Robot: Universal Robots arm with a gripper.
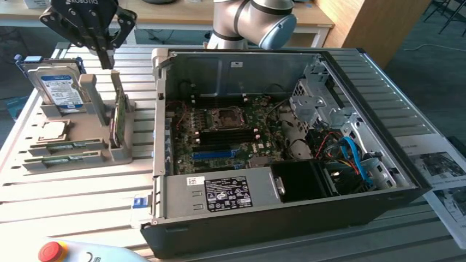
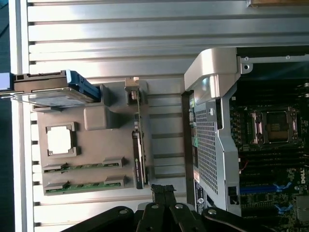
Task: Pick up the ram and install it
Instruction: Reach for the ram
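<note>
1. Jaws closed, empty, hanging over gray holder (image 1: 124, 155).
2. Ram (image 1: 64, 160) on edge in holder slot, below jaws, well apart, just beside matching stick (image 1: 65, 146).
3. PC case (image 1: 291, 221) open, beside jaws.

I count two green ram sticks (image 2: 83, 167), one square processor chip (image 2: 60, 141), one grey holder (image 2: 96, 145), one open computer case (image 1: 291, 224), one motherboard (image 1: 185, 131), one red button (image 1: 49, 251)
</note>
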